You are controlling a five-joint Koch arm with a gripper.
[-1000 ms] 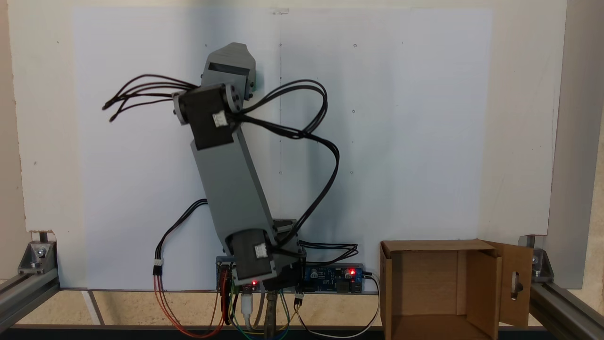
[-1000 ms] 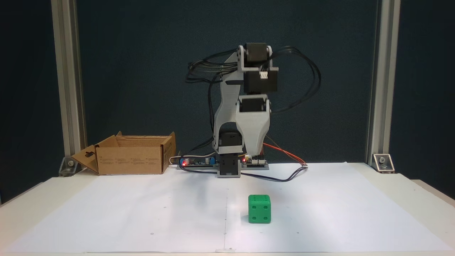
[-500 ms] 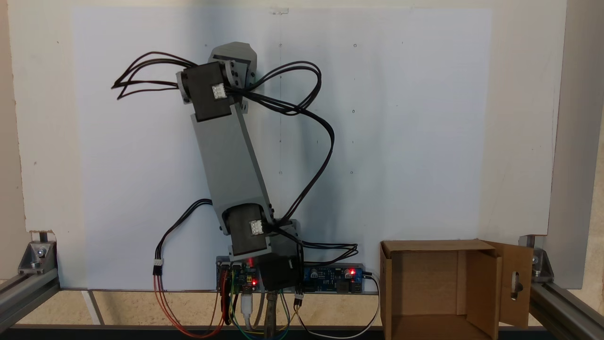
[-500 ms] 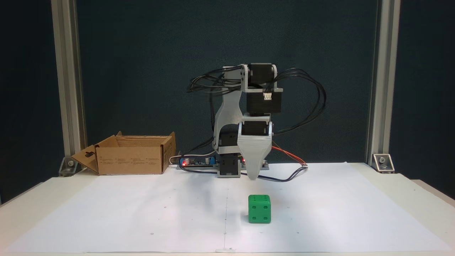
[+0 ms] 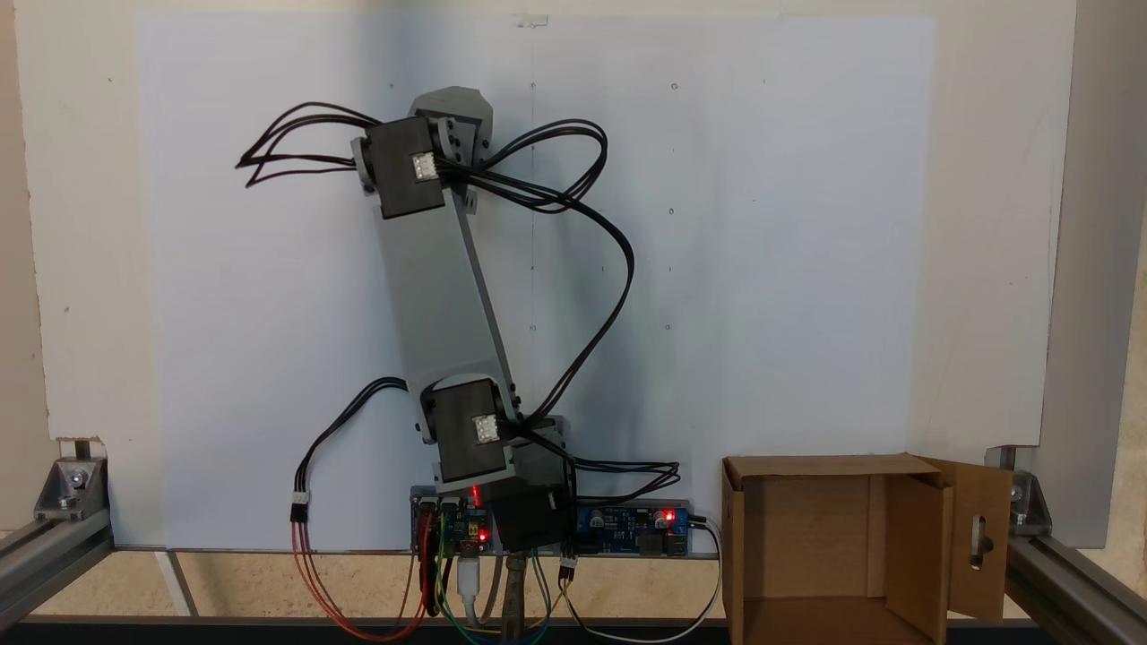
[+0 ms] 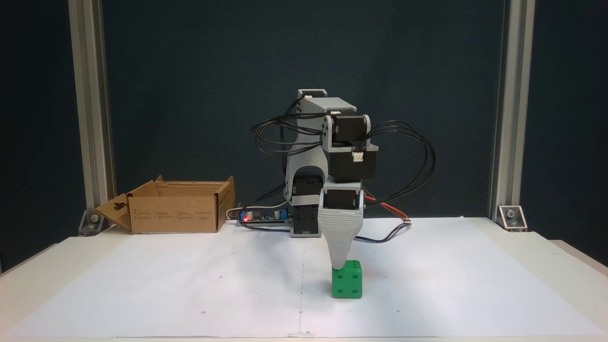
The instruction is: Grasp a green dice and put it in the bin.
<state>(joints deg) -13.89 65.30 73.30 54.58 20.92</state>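
In a fixed view, the grey end effector [image 6: 339, 265] tips onto the small bright green plastic dice [image 6: 347, 285] on the paper-covered desk [image 6: 142, 289]; its spread cannot be told. The brown cardboard bin [image 5: 838, 546] stands well apart.

Koch arm [image 6: 327, 156], general appearance. Structural links are grey printed plastic — a long flat-sided upper link [image 5: 444, 296] with a row of small screws along one edge, and a lighter, ridged grey gripper [image 6: 339, 263] that tapers to a rounded point. Black box-shaped servo motors [image 5: 408, 175] sit at the joints, each bearing a small white connector. Bundles of thin black cables [image 6: 408, 152] loop loosely between the motors. At the base [image 5: 538, 520], circuit boards [image 5: 632, 524] carry lit red LEDs, and red, orange, green, blue and white wires [image 5: 340, 600] trail away — one black lead ends in a white plug.
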